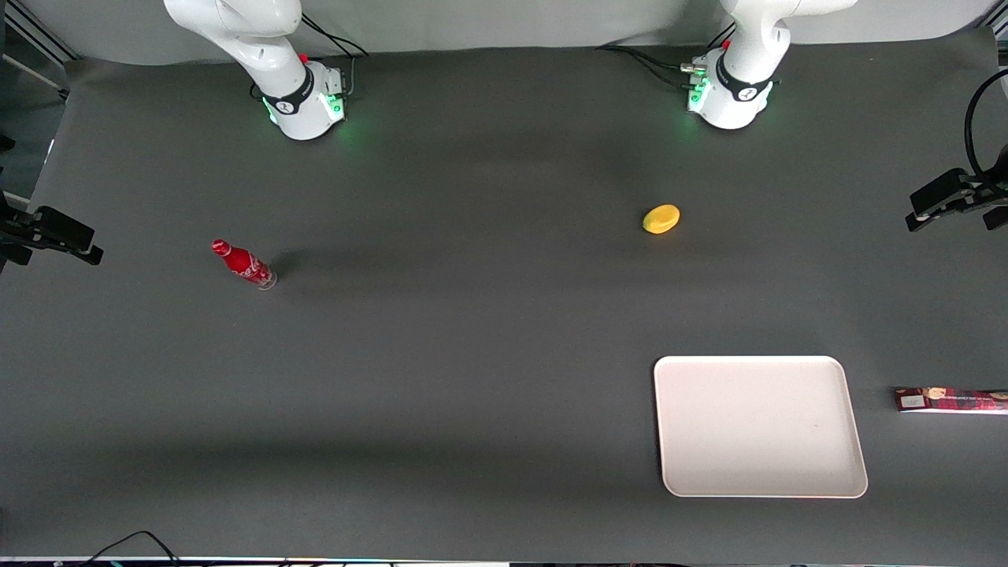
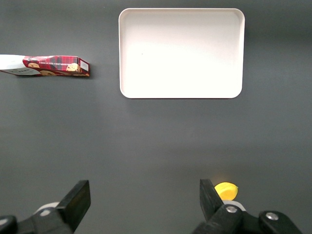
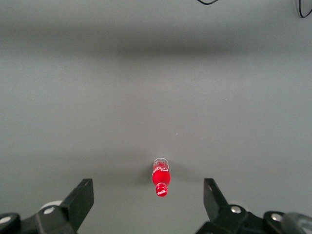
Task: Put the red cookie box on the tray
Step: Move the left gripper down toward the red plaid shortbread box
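Dark-red and tartan, the cookie box point(image 2: 46, 66) is lying flat on the grey table point(image 1: 472, 354), apart from the off-white tray point(image 2: 181, 53) and beside one of its short sides, at the working arm's end of the table. Its long axis is pointing end-on toward the tray. Well clear of both, the gripper point(image 2: 141, 202) is hovering high and to one side of a yellow lemon point(image 2: 226, 189), fingers spread wide and holding nothing.

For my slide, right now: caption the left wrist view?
Open pincer high above table; red cookie box lies beside empty tray.
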You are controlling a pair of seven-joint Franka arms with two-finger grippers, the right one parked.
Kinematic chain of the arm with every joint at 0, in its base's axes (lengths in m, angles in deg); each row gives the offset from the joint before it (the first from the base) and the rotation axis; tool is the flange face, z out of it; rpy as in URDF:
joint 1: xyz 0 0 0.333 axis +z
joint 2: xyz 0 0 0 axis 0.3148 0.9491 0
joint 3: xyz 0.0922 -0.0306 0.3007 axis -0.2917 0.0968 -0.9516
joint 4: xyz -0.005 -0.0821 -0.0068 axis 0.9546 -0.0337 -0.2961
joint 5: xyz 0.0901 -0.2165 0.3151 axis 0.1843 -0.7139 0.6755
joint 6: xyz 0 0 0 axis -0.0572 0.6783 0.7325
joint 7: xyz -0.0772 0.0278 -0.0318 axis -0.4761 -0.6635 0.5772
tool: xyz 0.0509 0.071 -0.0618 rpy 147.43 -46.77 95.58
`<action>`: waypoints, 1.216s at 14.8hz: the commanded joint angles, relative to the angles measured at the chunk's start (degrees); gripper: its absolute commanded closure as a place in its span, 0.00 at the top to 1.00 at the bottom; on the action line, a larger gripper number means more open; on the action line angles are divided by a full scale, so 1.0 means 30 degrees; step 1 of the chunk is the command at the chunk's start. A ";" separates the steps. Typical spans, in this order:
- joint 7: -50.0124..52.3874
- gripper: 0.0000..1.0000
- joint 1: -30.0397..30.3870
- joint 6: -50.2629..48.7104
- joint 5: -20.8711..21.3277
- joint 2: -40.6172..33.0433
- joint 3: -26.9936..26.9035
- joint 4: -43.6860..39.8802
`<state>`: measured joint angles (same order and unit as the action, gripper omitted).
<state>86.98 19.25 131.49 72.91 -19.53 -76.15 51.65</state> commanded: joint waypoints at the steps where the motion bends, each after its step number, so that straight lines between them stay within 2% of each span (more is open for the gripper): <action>1: -0.0192 1.00 0.0053 0.0033 0.0312 0.0104 0.0020 -0.0209; 4: -0.1036 1.00 0.0053 0.0090 0.0573 0.0133 0.0020 -0.0209; 7: -0.4397 1.00 0.0431 0.0701 0.1624 0.0658 0.0020 -0.0238; 9: -0.8838 1.00 0.1105 0.2310 0.1923 0.1330 -0.0038 -0.0209; 13: -1.7225 1.00 0.1605 0.5798 0.1572 0.3437 -0.1675 -0.0907; 16: -2.2819 1.00 0.2510 0.5980 0.1514 0.6509 -0.1767 -0.4006; 18: -2.6570 1.00 0.3359 0.6009 0.0406 0.8823 -0.1767 -0.5942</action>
<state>21.52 26.32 150.32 77.41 -3.48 -81.59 45.01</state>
